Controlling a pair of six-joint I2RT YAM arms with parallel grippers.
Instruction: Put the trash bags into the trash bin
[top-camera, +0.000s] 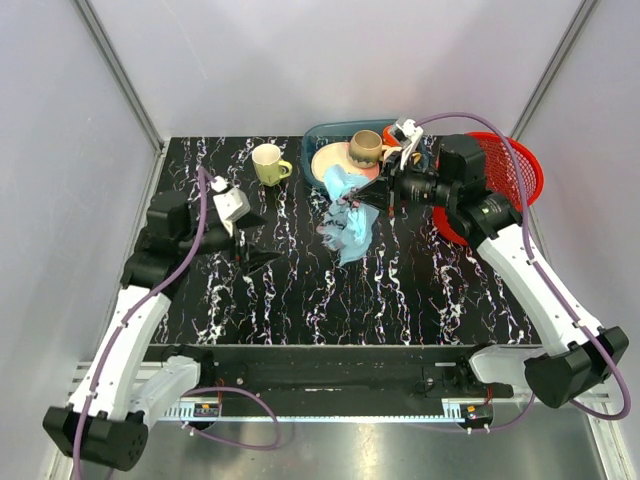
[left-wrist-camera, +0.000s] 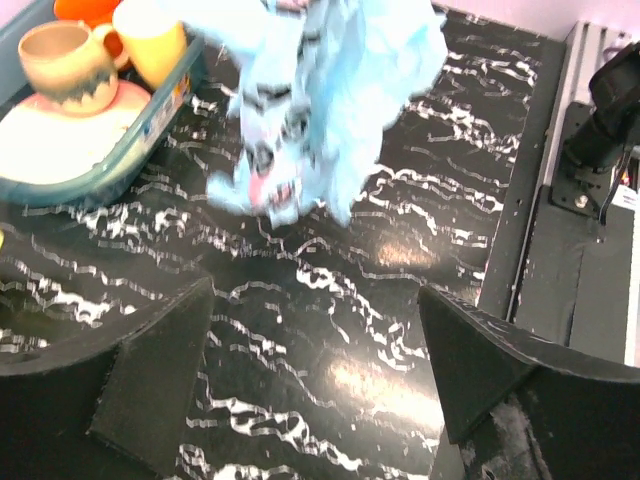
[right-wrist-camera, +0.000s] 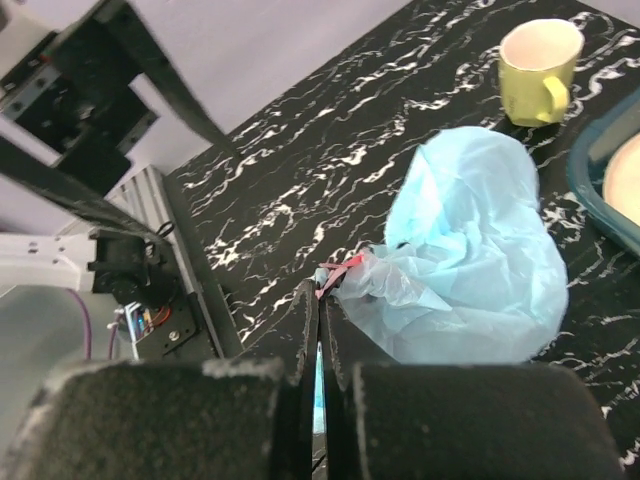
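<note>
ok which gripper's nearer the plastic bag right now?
Right. The right gripper is shut on the bag, pinching its edge. The left gripper is open over the table, off to the bag's left, not touching it.

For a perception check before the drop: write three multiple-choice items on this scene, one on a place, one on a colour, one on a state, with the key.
1. Where does the red basket stand on the table?
A. far right corner
B. near left edge
C. centre

2. What colour is the mug standing alone on the table?
A. red
B. yellow-green
C. black

3. How is the right gripper?
A. open over the basket
B. shut on the mug
C. shut on the trash bag

Key: 1 A, the top view shows its mesh at the far right; 2 B, top and right wrist views both show it yellow-green; 3 C, the closed fingers pinch the light-blue plastic.
</note>
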